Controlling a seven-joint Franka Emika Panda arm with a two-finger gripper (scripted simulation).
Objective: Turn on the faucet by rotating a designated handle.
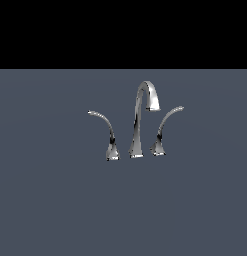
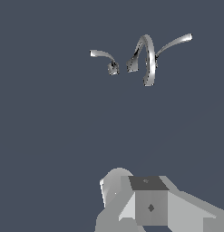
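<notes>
The chrome faucet (image 1: 139, 125) stands on a flat grey-blue surface, its tall gooseneck spout ending in a downturned tip. The handle (image 1: 166, 125) is the thin curved lever on the exterior view's right of the spout, and its tip sweeps up and rightward from a small flared base. From the wrist camera the faucet (image 2: 147, 54) appears far off and small, with the handle (image 2: 174, 43) curving out from behind the spout. The gripper's fingers show at the bottom of the wrist view. They are grey and blocky, far from the faucet.
A mirror-image lever (image 1: 106, 129) sweeps leftward on the other side of the spout, seen also from the wrist (image 2: 104, 56). The grey-blue surface (image 1: 55, 200) stretches out around the set.
</notes>
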